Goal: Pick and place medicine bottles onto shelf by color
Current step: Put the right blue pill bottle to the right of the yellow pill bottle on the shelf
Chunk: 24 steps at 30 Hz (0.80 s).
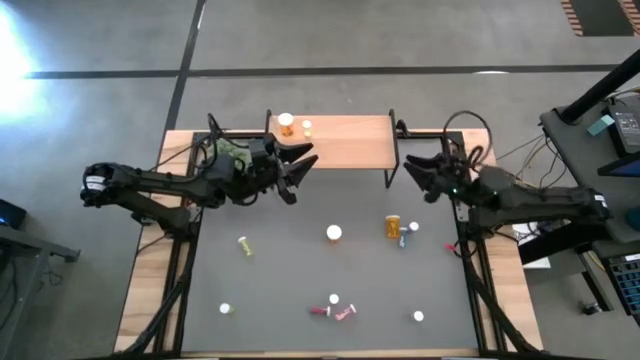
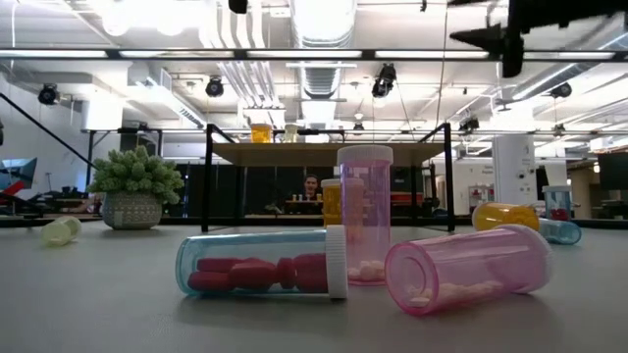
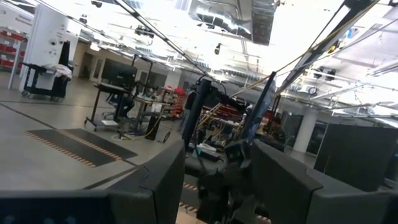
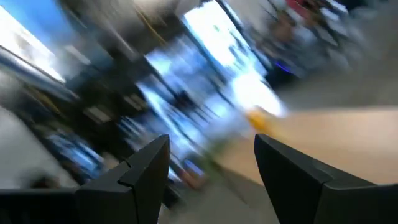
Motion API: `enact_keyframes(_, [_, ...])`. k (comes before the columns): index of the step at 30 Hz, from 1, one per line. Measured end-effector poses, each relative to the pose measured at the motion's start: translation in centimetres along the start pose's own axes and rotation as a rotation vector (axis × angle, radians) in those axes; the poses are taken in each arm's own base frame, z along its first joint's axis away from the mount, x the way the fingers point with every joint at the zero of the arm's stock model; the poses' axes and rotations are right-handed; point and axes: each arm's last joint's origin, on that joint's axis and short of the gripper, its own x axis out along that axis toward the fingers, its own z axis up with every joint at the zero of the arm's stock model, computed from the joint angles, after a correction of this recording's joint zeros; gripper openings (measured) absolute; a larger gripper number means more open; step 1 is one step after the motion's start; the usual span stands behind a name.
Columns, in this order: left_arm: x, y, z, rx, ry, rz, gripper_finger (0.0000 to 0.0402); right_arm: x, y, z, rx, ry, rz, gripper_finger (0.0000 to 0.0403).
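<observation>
Looking straight down, the low light-wood shelf on thin black legs point(image 1: 335, 140) is seen at the far edge of the grey-topped table point(image 1: 290, 280), with an orange white-capped bottle point(image 1: 287, 124) and a smaller yellowish bottle point(image 1: 307, 128) standing near its left end. The left gripper point(image 1: 303, 161) is held just off the shelf's front left corner, fingers parted and nothing between them. The right gripper point(image 1: 413, 168) is held beside the shelf's right end, its fingers spread and empty.

From table height a different set is shown: a clear bottle of red capsules lying on its side point(image 2: 263, 263), a pink bottle lying on its side point(image 2: 468, 269) and an upright pink bottle point(image 2: 365, 214) crowd the near edge, details lost from above. A green bushy plant in a pot point(image 2: 134, 188) is seen clearly only here, at the far left.

The right wrist view is blurred; the room and a wood surface show past the fingers. The left wrist view looks out over the room.

An orange bottle lying on the table point(image 1: 393, 226) sits right of centre. Open grey surface lies between both grippers and the scattered bottles.
</observation>
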Motion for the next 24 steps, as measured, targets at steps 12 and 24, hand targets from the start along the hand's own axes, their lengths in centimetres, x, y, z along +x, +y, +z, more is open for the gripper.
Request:
enact_keyframes(12, [0.0,0.3,0.3,0.004,-0.01,0.013,0.0169,-1.0,2.3,4.1,0.094,0.716,-0.722,0.0224])
enact_keyframes(24, [-0.5,0.6,1.7,-0.002,-0.049,0.018,0.0169,2.6,3.3,1.4,0.006,1.157,-0.869,0.0224])
